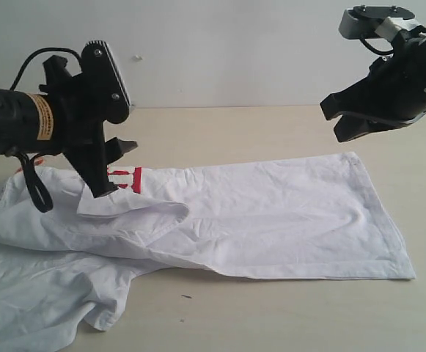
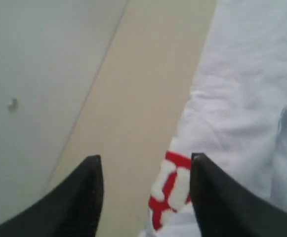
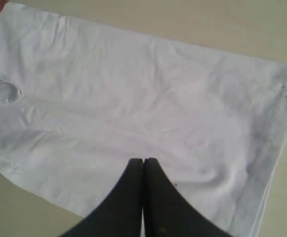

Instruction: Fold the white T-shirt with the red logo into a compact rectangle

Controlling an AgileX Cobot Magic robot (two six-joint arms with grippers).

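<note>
White T-shirt (image 1: 286, 213) spread across the table (image 1: 234, 125), smooth toward the hem on the right, rumpled on the left with a flap turned over. Red logo (image 1: 128, 178) peeking out at the far edge, partly covered. Left gripper (image 2: 145, 163) spread wide, holding nothing, beside the logo; contact with the cloth impossible to tell. Right gripper (image 3: 143, 162) pressed together, empty, raised above the hem end, clear of the cloth.

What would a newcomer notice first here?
The white T-shirt sprawls across the table, rumpled at the left and smooth toward the hem at the right. The red logo peeks out at its far edge, beside the open left gripper. The right gripper hangs shut over the smooth end.
</note>
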